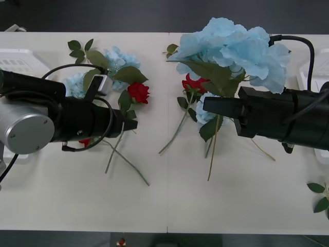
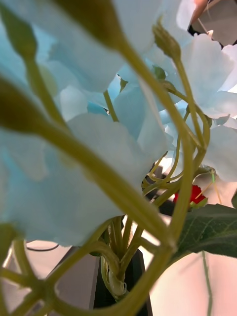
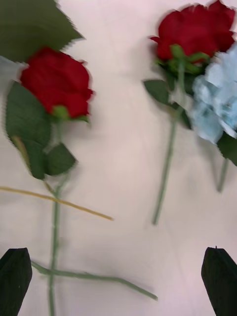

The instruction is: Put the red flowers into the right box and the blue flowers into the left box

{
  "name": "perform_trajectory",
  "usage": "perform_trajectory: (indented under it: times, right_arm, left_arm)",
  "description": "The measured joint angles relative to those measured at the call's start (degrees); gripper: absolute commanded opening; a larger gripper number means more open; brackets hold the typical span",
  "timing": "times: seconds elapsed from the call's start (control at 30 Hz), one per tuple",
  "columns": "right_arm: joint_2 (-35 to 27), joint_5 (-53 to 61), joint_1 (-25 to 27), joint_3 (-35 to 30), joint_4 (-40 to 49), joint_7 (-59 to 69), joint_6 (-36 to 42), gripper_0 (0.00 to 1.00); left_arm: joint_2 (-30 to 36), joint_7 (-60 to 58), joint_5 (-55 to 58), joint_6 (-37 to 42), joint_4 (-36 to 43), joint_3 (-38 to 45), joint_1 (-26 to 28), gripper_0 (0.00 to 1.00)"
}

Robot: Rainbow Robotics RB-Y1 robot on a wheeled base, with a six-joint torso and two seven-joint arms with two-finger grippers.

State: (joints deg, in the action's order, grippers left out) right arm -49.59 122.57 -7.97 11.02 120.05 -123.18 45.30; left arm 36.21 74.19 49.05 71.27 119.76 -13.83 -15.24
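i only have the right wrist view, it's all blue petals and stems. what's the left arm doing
Observer: The left end effector is open above the table, holding nothing, with a red flower lying just ahead of it.
Operator: ok, and where's the left box from my flower
Observer: The left box sits at the table's far left edge, across the table from the blue flower that the right end effector holds up over the right half.
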Motion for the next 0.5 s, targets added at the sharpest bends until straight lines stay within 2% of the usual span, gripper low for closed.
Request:
perform_trajectory:
  times: [0.17,0.27,0.37,0.5]
  right_arm:
    - [0.0,0.0,0.0,0.0,-0.1,-4.1,-0.1,0.00]
    - [0.0,0.5,0.0,0.0,-0.1,-7.1,-0.2,0.00]
    - [0.0,2.4,0.0,0.0,-0.1,-8.3,-0.1,0.00]
    - [0.0,2.8,0.0,0.0,-0.1,-8.3,-0.1,0.00]
  left_arm:
    - [1.2,17.8,10.2,-0.7,6.2,2.5,6.5,1.00]
    - [1.2,23.9,20.5,-2.7,6.8,5.0,9.7,1.00]
    - [1.2,28.9,26.2,-6.4,6.8,5.3,12.3,1.00]
    - [0.4,45.3,32.1,-11.1,6.8,3.5,15.0,1.00]
